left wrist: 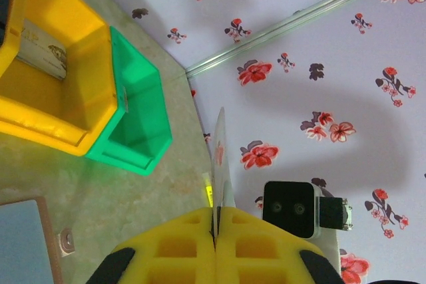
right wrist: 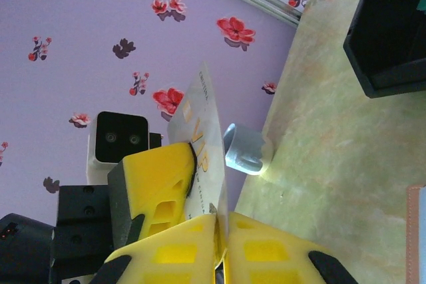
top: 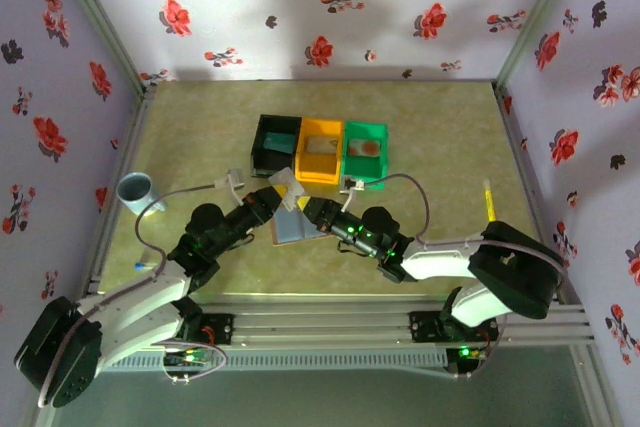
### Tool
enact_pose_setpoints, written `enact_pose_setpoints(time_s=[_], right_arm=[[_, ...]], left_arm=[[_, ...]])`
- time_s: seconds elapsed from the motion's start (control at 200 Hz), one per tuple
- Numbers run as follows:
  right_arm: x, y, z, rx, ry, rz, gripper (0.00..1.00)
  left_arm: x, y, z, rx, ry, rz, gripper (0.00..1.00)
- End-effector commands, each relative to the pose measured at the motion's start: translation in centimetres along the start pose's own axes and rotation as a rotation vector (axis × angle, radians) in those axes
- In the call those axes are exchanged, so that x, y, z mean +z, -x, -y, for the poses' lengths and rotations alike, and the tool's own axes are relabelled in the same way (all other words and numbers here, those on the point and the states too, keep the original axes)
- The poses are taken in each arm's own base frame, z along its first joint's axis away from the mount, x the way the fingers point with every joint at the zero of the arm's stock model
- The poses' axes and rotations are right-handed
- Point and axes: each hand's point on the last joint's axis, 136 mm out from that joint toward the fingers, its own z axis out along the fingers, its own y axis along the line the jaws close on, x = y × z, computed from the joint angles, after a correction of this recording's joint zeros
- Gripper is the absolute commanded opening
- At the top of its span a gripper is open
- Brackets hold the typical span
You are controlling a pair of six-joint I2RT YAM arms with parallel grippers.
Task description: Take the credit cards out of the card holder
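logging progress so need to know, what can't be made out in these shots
- card: print blurred in right wrist view, edge-on in left wrist view.
- card holder: pockets too small from above, cut off at the edge in both wrist views.
- orange bin: contents too small from above.

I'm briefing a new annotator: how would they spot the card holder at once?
Find the orange bin mid-table. Just on its near side lies the card holder, opened flat. It is a blue-grey rectangle with a brownish-pink edge, not a bright plastic box.
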Motion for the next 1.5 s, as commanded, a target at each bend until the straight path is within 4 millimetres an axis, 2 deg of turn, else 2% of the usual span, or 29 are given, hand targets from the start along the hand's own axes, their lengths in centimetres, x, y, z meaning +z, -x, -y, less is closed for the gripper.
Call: enact_pose_setpoints(time_s=[0.0, 0.09, 0.17, 0.355, 0.575, 0.68, 0.7, 0.72, 0.94, 1.03, 1.1, 1.275, 1.5], right_arm=[[0.3, 0.5, -1.8, -0.04, 0.066, 0.03, 0.11], [0.4, 0.5, -2.1, -0.046, 0.075, 0.03, 0.1], [0.5, 0.6, -2.4, -0.056, 0.087, 0.033, 0.08], [0.3, 0.6, -2.1, -0.074, 0.075, 0.036, 0.0], [-0.6, 0.8, -1.6, -0.1, 0.038, 0.046, 0.0], [-1.6, 1.5, -1.2, -0.112, 0.008, 0.055, 0.0], [-1.8, 1.7, -1.0, -0.113, -0.004, 0.056, 0.0], [-2.1, 1.9, -0.9, -0.113, -0.015, 0.057, 0.0], [-4.7, 3.5, -1.3, -0.185, -0.068, -0.005, 0.0], [-5.8, 3.3, -1.6, -0.225, -0.087, -0.076, 0.0], [-6.6, 2.8, -2.5, -0.254, -0.059, -0.147, 0.0], [-8.3, 1.3, -3.9, -0.286, 0.015, -0.297, 0.0], [-9.1, 0.0, -5.5, -0.248, 0.149, -0.404, 0.0]], left_arm=[[0.1, -0.4, 0.2, -0.002, -0.009, -0.006, 0.0], [0.1, -0.5, 0.3, -0.004, -0.015, -0.01, 0.01], [0.2, -0.7, 0.5, -0.003, -0.019, -0.016, 0.07], [0.2, -1.0, 0.6, 0.0, -0.027, -0.025, 0.24], [0.1, -0.9, 0.7, 0.012, -0.022, -0.024, 0.51], [-0.5, -1.3, 0.3, 0.047, 0.019, -0.062, 0.58], [-0.4, -0.8, 1.3, 0.062, 0.006, -0.061, 0.59], [-0.5, -0.9, 1.2, 0.073, 0.019, -0.075, 0.61], [-3.7, -0.8, 0.6, 0.189, 0.159, -0.216, 0.69], [-5.0, -0.4, 1.3, 0.233, 0.185, -0.286, 0.74], [-5.6, -0.2, 2.4, 0.263, 0.177, -0.353, 0.76], [-5.7, -1.3, 4.7, 0.283, 0.135, -0.556, 0.78], [-4.8, -3.3, 5.6, 0.234, 0.029, -0.72, 0.77]])
